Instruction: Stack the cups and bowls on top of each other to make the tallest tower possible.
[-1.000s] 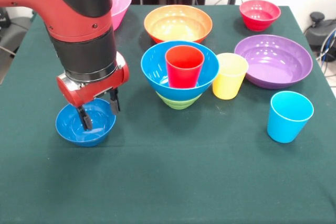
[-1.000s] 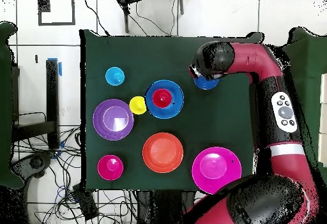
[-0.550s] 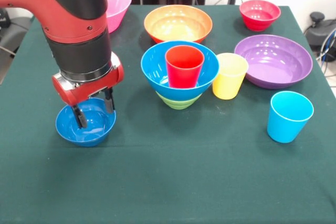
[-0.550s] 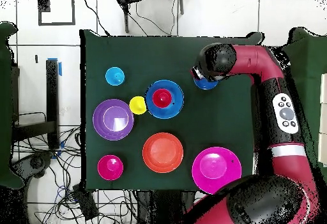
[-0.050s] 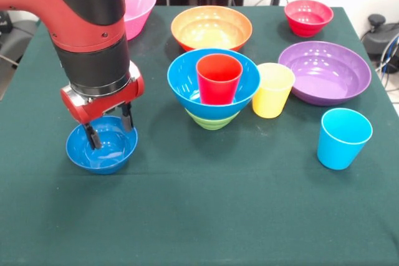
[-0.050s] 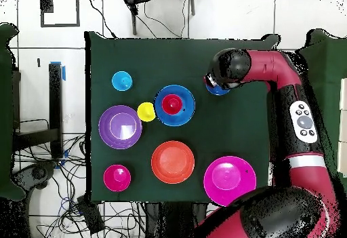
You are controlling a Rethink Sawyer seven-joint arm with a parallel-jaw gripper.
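The gripper (image 5: 110,130) hangs directly over the small blue bowl (image 5: 102,149), its two fingers spread apart and dipped inside the bowl's hollow, one close to the rim on the side toward the table's centre in the front view, the other nearer the bowl's middle; nothing is clamped between them yet, and whether either tip touches the plastic I cannot tell. So the thing to be taken lies straight below the hand, not off to a side, and my judgement is that the next move turns on a short descent and a pinch on the wall of the bowl (a round bowl has no long axis to line up with, only a rim to straddle). This bowl sits near the table's left edge in the front view, well apart from the tower (image 5: 213,90): a green bowl (image 5: 212,120) at the bottom, the large blue bowl (image 5: 187,88) on it, the red cup (image 5: 219,78) standing upright inside. The yellow cup (image 5: 272,90) stands just beside that pile. No brand, label or readable writing shows on anything.
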